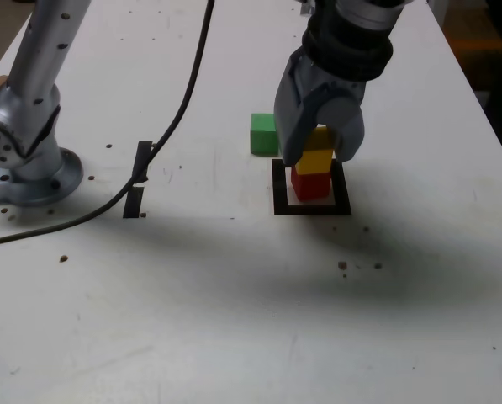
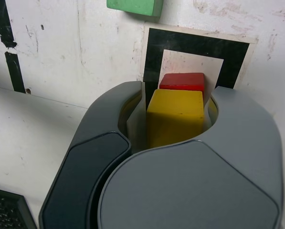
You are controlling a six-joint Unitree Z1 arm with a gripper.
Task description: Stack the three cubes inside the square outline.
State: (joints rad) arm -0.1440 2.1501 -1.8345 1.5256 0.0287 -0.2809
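Wrist view shows your claw [image 2: 175,129] pinching the yellow cube [image 2: 174,121], which sits on or just above the red cube [image 2: 182,81] inside the black square outline [image 2: 154,45]; I can't tell whether the two faces are touching. Before you let go, make sure the yellow cube's edges line up with the red one below and it rests flat, then spread the claw gently and lift straight up so neither side drags it. The green cube [image 1: 263,133] waits on the desk [image 1: 234,295] just outside the outline.
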